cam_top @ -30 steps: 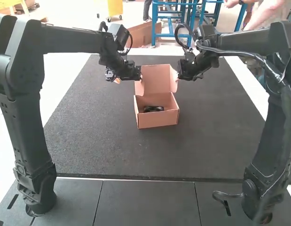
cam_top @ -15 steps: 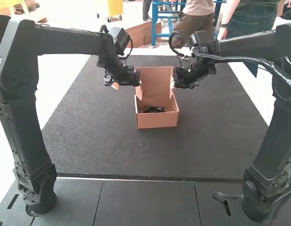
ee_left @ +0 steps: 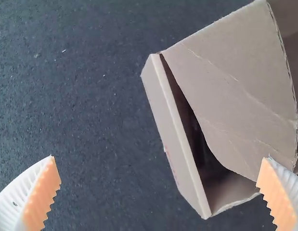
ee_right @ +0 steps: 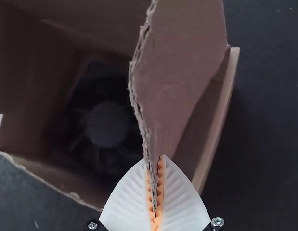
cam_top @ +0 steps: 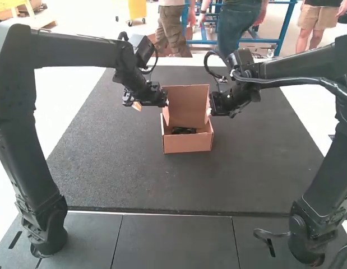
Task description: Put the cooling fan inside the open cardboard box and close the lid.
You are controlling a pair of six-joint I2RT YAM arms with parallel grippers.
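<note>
Cooling fan (ee_right: pixel 108 127) sits in cardboard box (cam_top: pixel 187 140); my right end effector (ee_right: pixel 155 166) clamps right lid flap (ee_right: pixel 182 72), presumably to fold it shut; left end effector (ee_left: pixel 157 190) wide beside left flap (cam_top: pixel 165 116).

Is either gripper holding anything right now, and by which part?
The right gripper is shut on the brown cardboard box, pinching the edge of a side flap. The left gripper is open beside the box, holding nothing.
</note>
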